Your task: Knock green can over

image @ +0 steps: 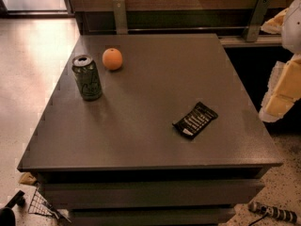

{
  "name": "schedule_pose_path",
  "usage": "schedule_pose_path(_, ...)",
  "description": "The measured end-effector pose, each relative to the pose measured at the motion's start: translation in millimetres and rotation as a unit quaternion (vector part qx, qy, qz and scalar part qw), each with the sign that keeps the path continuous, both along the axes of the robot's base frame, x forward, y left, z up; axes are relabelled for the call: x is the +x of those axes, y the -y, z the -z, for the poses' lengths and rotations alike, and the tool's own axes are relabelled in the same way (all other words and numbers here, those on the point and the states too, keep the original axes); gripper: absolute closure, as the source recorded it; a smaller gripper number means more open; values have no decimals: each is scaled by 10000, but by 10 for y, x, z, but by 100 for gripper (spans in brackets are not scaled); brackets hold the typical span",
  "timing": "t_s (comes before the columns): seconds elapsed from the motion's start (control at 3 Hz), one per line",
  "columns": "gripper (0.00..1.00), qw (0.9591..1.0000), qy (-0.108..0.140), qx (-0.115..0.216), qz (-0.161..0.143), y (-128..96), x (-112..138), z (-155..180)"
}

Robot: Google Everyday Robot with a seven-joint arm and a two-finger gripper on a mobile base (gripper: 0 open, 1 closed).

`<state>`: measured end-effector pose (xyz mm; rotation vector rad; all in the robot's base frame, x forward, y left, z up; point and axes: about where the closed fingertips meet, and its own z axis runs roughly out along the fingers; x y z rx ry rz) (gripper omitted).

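The green can stands upright on the grey table, near its left edge. It is dark green with a silver top and dark scribbly lettering. An orange fruit lies just behind it to the right, apart from it. My gripper shows as white and yellowish parts at the right edge of the view, beyond the table's right side and far from the can. It touches nothing on the table.
A black snack packet with white stripes lies on the table's right half. A wall ledge with metal brackets runs behind the table. Speckled floor lies to the left, with a wire object at the lower left.
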<state>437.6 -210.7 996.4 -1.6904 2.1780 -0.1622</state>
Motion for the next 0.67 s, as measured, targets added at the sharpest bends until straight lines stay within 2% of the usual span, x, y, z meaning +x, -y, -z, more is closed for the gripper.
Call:
schedule_pose_path(0.33, 0, 10000, 1, 0, 0, 0, 0, -1)
schedule_pose_path(0.67, 0, 9992, -41, 338, -228, -240, 18, 84)
